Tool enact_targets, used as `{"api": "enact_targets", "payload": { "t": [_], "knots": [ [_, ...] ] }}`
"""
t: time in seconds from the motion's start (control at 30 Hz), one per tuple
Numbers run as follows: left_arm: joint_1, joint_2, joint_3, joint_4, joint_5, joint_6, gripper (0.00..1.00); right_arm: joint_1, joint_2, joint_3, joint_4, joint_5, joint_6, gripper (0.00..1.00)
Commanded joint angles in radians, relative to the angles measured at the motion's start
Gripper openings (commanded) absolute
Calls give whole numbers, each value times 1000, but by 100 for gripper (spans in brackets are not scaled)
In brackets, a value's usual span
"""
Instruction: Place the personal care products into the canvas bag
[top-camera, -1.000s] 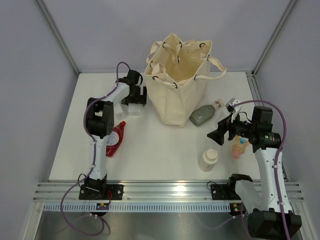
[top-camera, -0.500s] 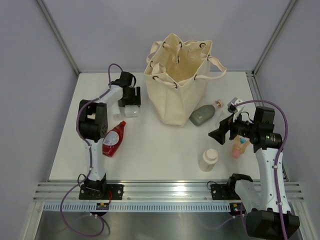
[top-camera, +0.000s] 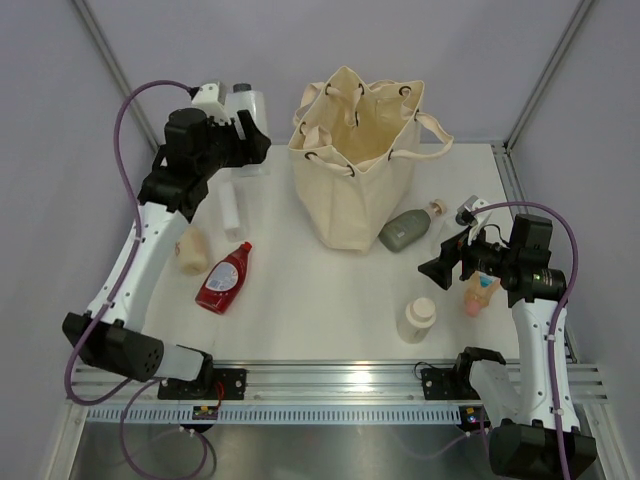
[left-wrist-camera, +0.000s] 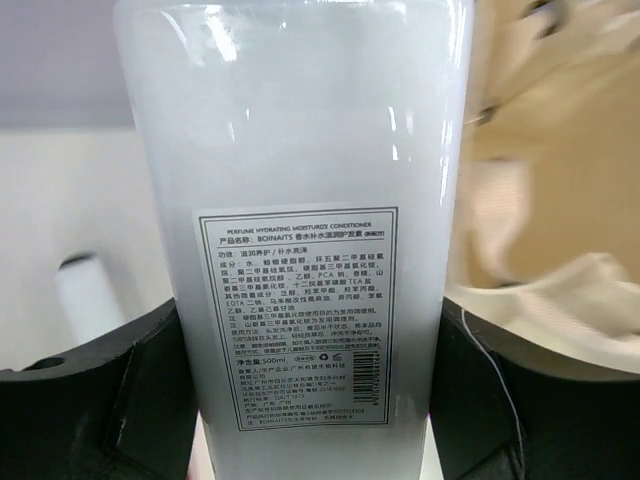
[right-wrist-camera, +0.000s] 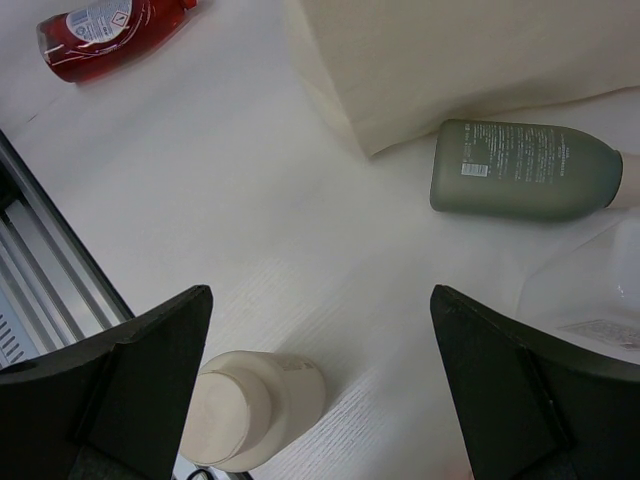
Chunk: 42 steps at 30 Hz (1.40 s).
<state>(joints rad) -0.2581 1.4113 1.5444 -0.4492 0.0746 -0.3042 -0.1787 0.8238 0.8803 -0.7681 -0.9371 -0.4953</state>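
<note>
Cream-coloured cloth of the canvas bag (top-camera: 360, 195) stands upright at the far middle of the worktop (top-camera: 320, 300), with its mouth open upward. From above I see only folds and shadow inside, so I cannot tell if any product is already in it. The left tool (top-camera: 247, 142) is raised above the worktop, just left of the bag's rim, and its jaws are closed on a white rectangular bottle (top-camera: 249, 104). In the left wrist view this bottle fills the gap between the two dark fingers (left-wrist-camera: 100, 400), label toward the camera, and the cloth of the bag is blurred at its right. I judge that the bottle is being carried to the bag but is not yet over the mouth, so not one placing is surely complete. Seven other products are outside the bag. A second white bottle (top-camera: 232, 208) lies below the left tool. A beige pump bottle (top-camera: 190, 250) lies near the left edge, and a red flat bottle (top-camera: 223, 278) lies just beside it. On the right side a grey-green bottle (top-camera: 405, 230) and a clear one lie near the foot of the bag, and a cream squat bottle (top-camera: 417, 320) stands toward the near edge. A clear bottle with pink (top-camera: 480, 292) is partly hidden by the right arm. The right tool (top-camera: 440, 268) hangs between these last three with its jaws wide apart and nothing in them. Most of the task is therefore left to do.
</note>
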Motion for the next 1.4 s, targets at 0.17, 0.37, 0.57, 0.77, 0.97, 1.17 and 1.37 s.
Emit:
{"api": "enact_targets", "payload": {
  "t": [0.17,0.37,0.57,0.77,0.97,1.17,1.37],
  "knots": [
    [-144,119,343,331,103,-15,0,-7,1,-4,6,-40,-23,100],
    [-222,458,719,291,159,-73,2,-8,8,-10,4,-37,-28,100],
    [-277,574,746,310,166,-59,6,-8,15,-12,4,-37,-29,100],
    [-334,531,578,319,142,34,16,-8,17,-12,1,-43,-32,100],
    [-336,537,502,303,120,63,67,-8,20,-10,1,-43,-32,100],
    [-334,587,551,273,113,62,99,-8,21,-15,3,-45,-37,99],
    [-331,571,623,257,113,66,99,-8,12,-23,-23,-92,-80,99]
  ]
}}
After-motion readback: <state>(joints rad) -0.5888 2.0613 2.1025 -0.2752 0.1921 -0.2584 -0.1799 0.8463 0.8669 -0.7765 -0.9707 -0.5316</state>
